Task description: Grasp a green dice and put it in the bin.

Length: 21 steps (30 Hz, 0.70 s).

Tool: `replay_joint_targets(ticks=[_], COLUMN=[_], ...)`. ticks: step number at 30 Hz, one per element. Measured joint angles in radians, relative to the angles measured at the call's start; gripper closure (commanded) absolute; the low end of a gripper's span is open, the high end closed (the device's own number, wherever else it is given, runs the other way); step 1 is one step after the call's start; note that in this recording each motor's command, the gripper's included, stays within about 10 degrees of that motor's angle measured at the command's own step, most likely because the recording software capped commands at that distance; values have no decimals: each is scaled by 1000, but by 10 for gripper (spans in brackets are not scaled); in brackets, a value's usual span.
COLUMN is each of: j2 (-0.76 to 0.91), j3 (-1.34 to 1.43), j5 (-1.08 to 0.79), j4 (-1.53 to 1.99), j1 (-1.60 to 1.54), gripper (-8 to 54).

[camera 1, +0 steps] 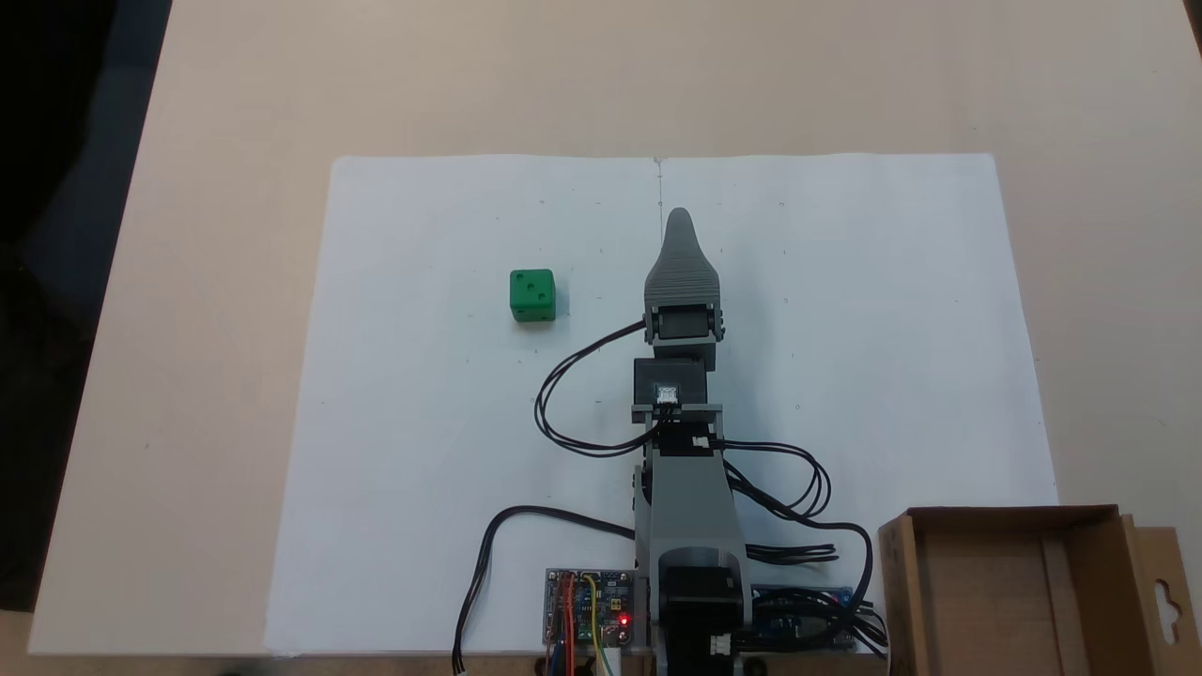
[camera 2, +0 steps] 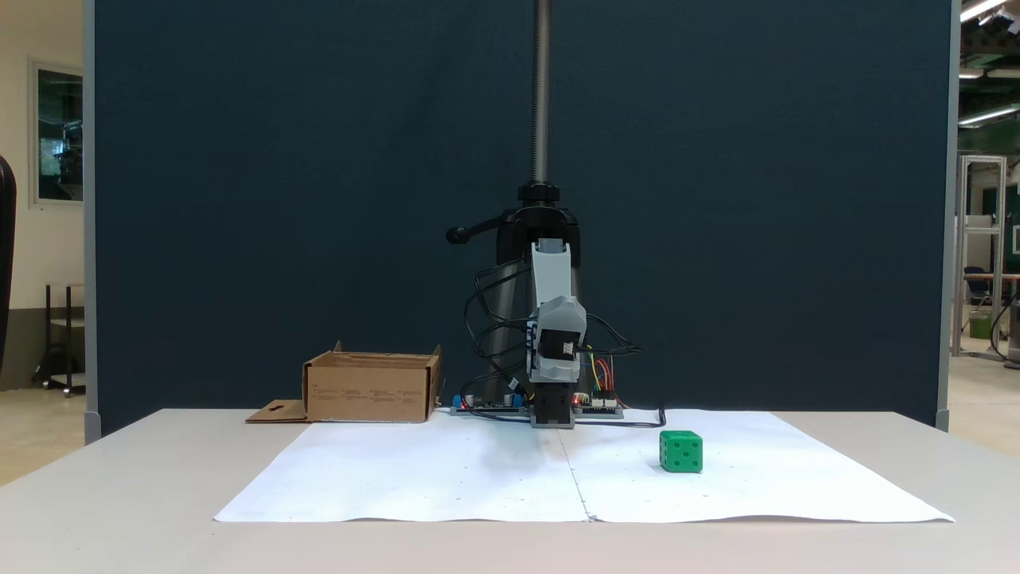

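Note:
The green dice sits on the white paper sheet, left of the arm in a fixed view from above and right of it in a fixed view from the front. The gripper is raised over the sheet's middle, well apart from the dice, with nothing seen in it. From above only its grey upper jaw shows, so its opening is hidden. The bin, a brown cardboard box with a hang-hole flap, stands beside the arm's base.
Black cables loop out on both sides of the arm. Circuit boards lie at its base near the table edge. A tripod and pole rise behind the arm before a dark screen.

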Motion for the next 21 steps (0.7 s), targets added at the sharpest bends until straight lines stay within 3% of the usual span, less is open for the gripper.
replay_joint_targets(ticks=[7, 21], j2=[0, -103], j3=[-43, -580], j5=[0, 12], j4=[137, 1051], j1=[-91, -156], gripper=[42, 58])
